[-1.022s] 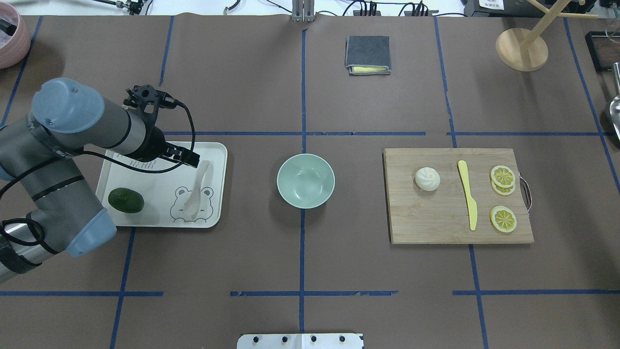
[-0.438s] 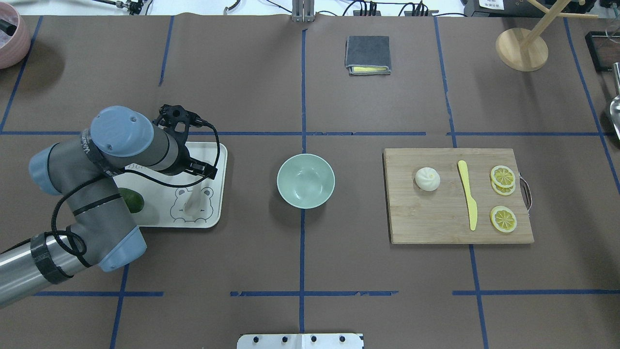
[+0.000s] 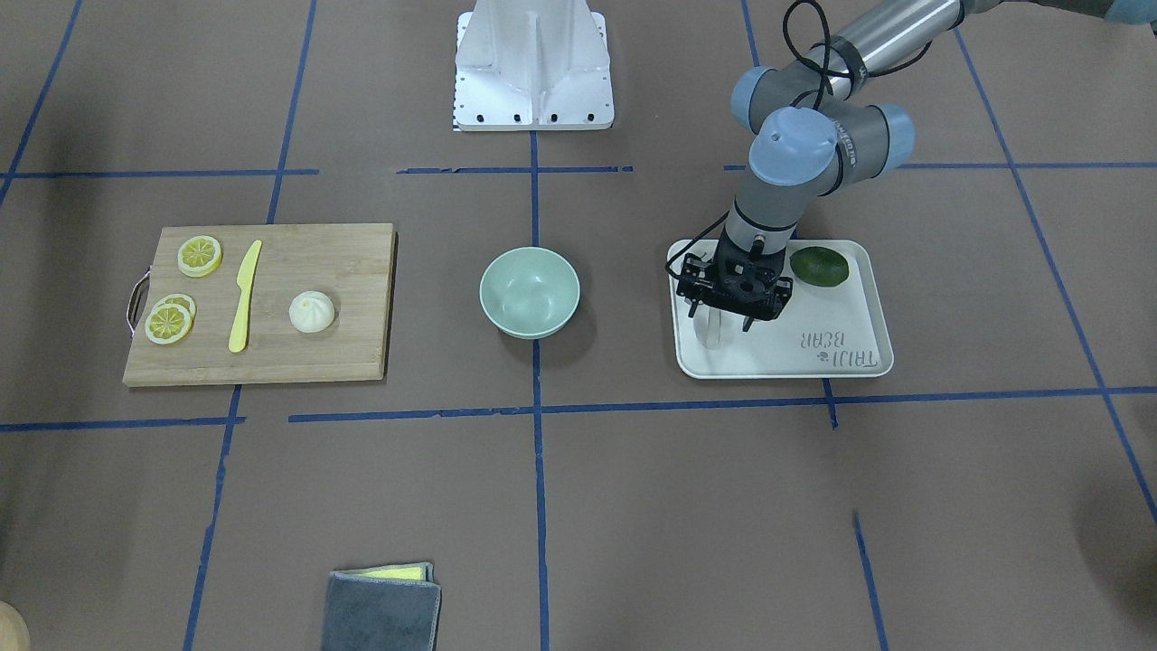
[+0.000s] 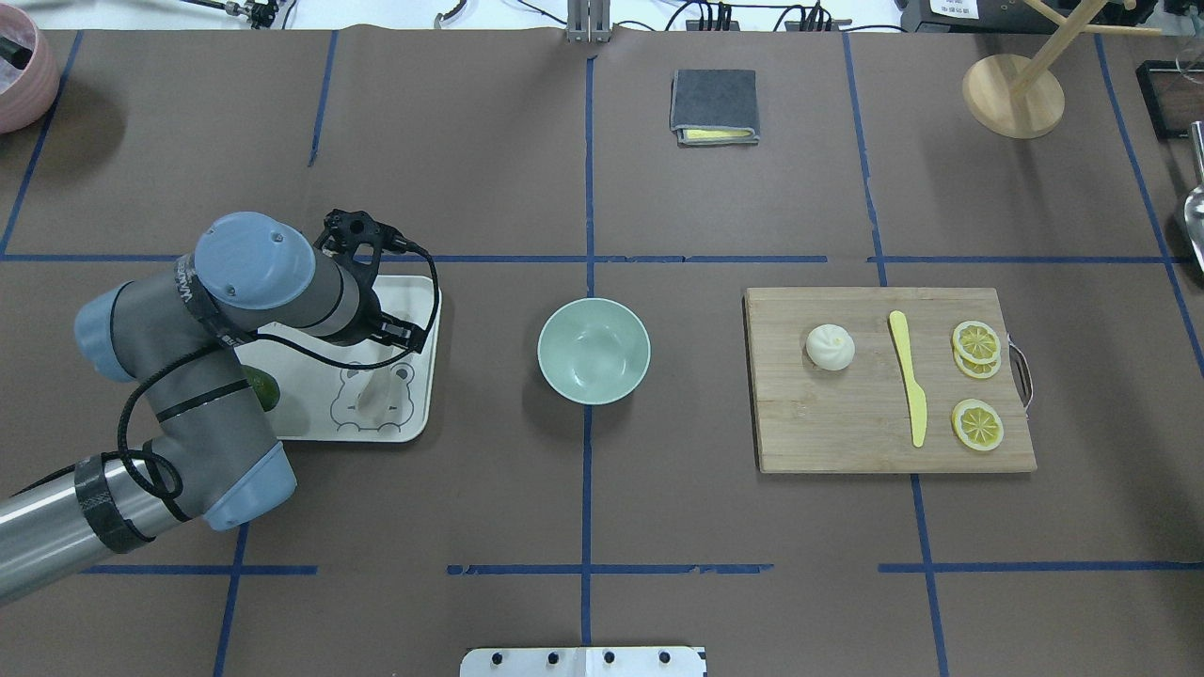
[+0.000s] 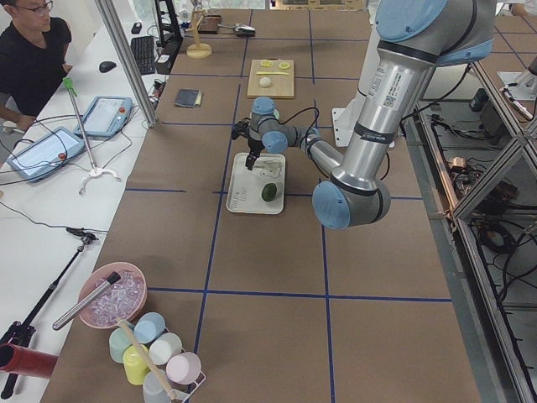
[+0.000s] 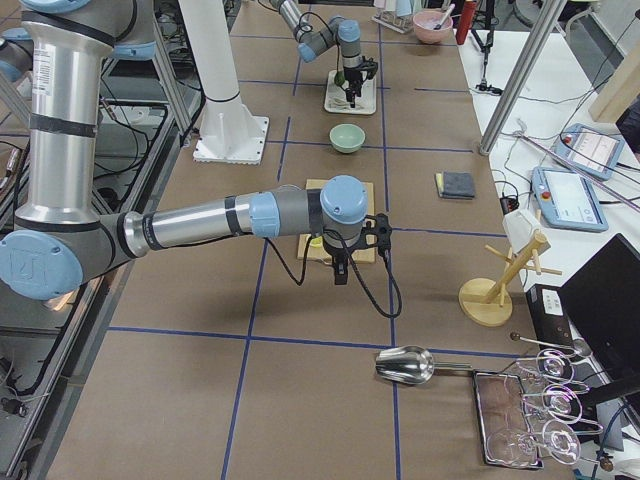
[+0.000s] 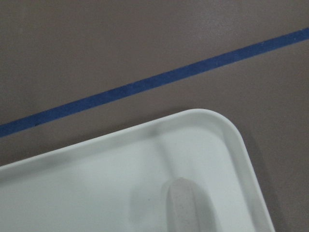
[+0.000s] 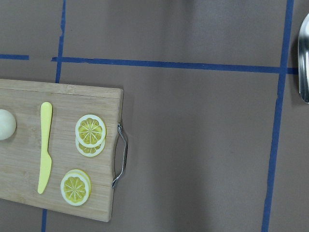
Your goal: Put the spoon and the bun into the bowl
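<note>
The off-white spoon (image 4: 374,400) lies on the white bear-print tray (image 4: 310,418), scoop toward the robot. My left gripper (image 4: 403,331) hangs open just over the spoon's handle (image 3: 712,334), one finger on each side (image 3: 721,316). The left wrist view shows the handle tip (image 7: 186,205) on the tray (image 7: 96,183). The mint-green bowl (image 4: 594,351) stands empty at the table's middle (image 3: 530,291). The white bun (image 4: 831,346) sits on the wooden board (image 4: 847,432). My right gripper (image 6: 340,272) shows only in the exterior right view, beyond the board's outer end; it is open.
A dark green fruit (image 3: 819,267) lies on the tray beside my left arm. A yellow knife (image 4: 910,381) and lemon slices (image 4: 976,423) share the board. A folded grey cloth (image 4: 714,106), a wooden stand (image 4: 1013,94) and a metal scoop (image 6: 405,365) lie farther off.
My left arm has come down toward the tray and slightly right. Its gripper has moved from beside the spoon's handle to directly over it. Spoon, bowl and bun have not moved.
</note>
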Tool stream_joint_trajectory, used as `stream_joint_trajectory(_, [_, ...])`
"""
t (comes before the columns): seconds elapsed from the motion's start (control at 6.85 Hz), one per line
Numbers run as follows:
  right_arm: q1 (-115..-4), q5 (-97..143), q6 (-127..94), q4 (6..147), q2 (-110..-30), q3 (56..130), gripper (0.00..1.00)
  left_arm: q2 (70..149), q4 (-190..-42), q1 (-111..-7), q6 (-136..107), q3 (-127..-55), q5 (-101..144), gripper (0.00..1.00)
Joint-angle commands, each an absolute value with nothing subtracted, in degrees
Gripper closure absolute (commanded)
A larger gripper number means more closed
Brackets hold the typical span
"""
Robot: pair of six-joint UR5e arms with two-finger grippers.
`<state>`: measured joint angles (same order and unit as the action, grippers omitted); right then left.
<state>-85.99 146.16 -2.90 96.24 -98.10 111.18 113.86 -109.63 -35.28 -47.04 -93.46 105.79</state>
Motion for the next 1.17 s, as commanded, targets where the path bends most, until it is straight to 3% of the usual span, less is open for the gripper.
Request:
stream_joint_trajectory(0.0, [-85.9, 146.2, -3.0, 96.2, -98.1, 111.2, 0.00, 113.6, -109.6, -35.2, -46.8, -93.3, 105.8, 0.79])
stream_joint_trajectory(0.15, [-85.9, 146.2, -3.0, 96.2, -98.2, 111.2, 0.00, 113.6, -109.5, -35.2, -46.9, -93.5, 106.1, 1.00])
stream_joint_trajectory(0.58, [-85.9, 146.3, -3.1, 96.2, -98.0, 111.6, 0.00, 114.9, -109.3, -35.3, -47.9, -97.3, 106.3, 1.00])
stream_joint_trajectory(1.02, [-81.4, 147.5, -10.0, 96.0, -97.6, 115.2, 0.00, 126.3, -109.8, -34.0, -60.3, -95.1, 106.2, 1.00])
